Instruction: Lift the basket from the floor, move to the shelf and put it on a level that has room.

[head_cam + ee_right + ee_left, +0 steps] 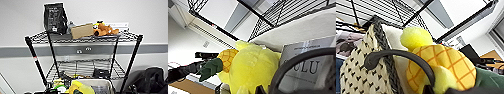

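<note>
Pincers left and right: both clamped on the basket's dark handle.

Basket (pixel 100 86) up at the front of the shelf (pixel 135 50), just below the front edge of its second tier (pixel 80 67). Not resting on any wire as far as can be seen, though too blurred at that spot to be sure. Loaded with a yellow pineapple plush (pixel 80 88) and a printed sheet (pixel 308 62). Dark curved handle (pixel 401 56) arching over the patterned woven side in the left wrist view, with the shelf's wire grid close behind.

Judged progress:
- Lift off the floor: done, going by the basket's height against the shelf.
- Drive to the shelf: done, with the shelf squarely ahead and close.
- Placement: not yet made.

On the shelf:
- Top tier crowded with a black bag (pixel 55 17), a cardboard box (pixel 82 30) and an orange plush toy (pixel 105 29), so no room there.
- Second tier mostly bare wire, apart from a small dark object (pixel 101 73) towards its right front. Likely the level with room.

Left to do: raise the basket over that tier's front rail, slide it in beside the dark object, set it down and let go.
</note>
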